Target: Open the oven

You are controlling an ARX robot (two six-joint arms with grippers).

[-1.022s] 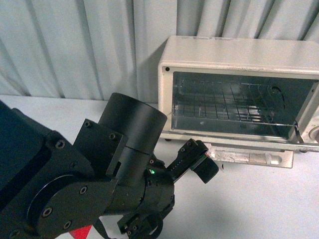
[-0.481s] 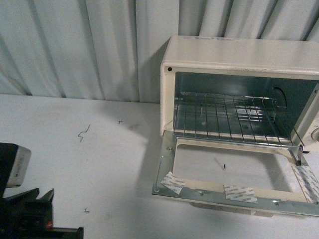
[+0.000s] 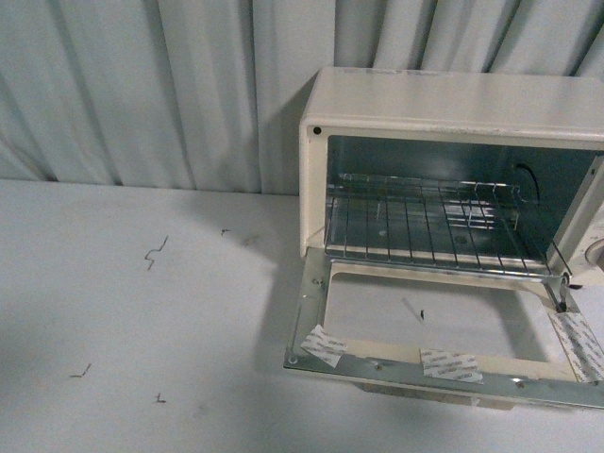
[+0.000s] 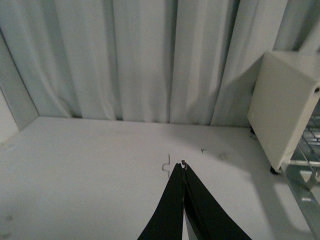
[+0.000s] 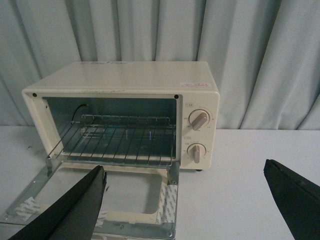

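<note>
On your left the white table [image 3: 142, 321] carries only a few small dark marks. In the left wrist view the left gripper [image 4: 184, 167] has its black fingers pressed together, pinching nothing, above the table near one mark. To the right, against the curtain [image 3: 142, 85], stands the oven [image 3: 453, 104] — its door [image 3: 434, 363] dropped flat onto the table, tape patches [image 3: 451, 364] on the frame. Inside you see just the wire rack [image 3: 425, 222], bare. Two knobs [image 5: 199, 120] sit on its right panel. The right gripper [image 5: 185, 200] hangs before the oven, fingers spread wide — holding nothing.
</note>
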